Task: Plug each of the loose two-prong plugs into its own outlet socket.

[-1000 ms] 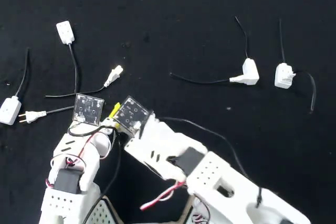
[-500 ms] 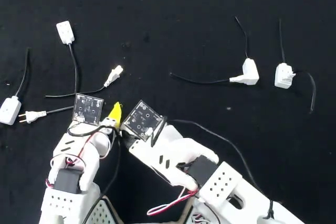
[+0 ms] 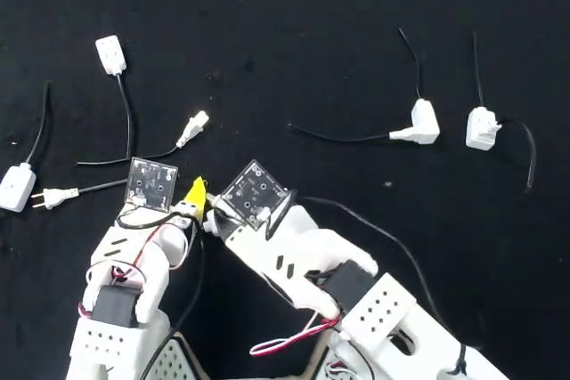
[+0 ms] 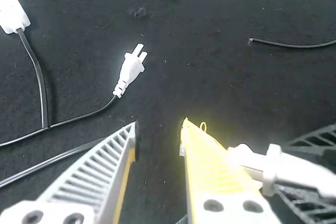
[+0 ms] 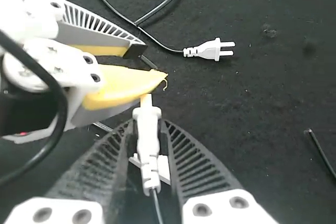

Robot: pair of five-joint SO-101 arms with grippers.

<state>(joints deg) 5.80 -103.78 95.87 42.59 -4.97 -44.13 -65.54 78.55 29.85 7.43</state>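
My right gripper (image 5: pixel 147 127) is shut on a white two-prong plug (image 5: pixel 148 150), its cable trailing back between the black fingers. The plug's prongs touch or nearly touch the yellow finger (image 5: pixel 118 86) of my left gripper (image 4: pixel 157 129), which stands open with nothing in it. In the high view both grippers meet near the table's front left, left gripper (image 3: pixel 189 198) beside right gripper (image 3: pixel 212 220). A loose white plug (image 3: pixel 192 128) lies just beyond them, also plug (image 4: pixel 130 69). Another loose plug (image 3: pixel 49 197) lies at the left. White outlet sockets rest at far left (image 3: pixel 110 53), left edge (image 3: pixel 16 186) and right (image 3: pixel 482 127).
A white socket with a plug already in it and two thin black cables lies at the right, next to another socket. Black cables (image 3: pixel 126 117) run across the left part of the black table (image 3: pixel 294 60). The middle and far part of the table are mostly bare.
My right arm's wrist has swung to the right with the plug still held, while its fingertips stay beside the left gripper. The left arm has kept still.
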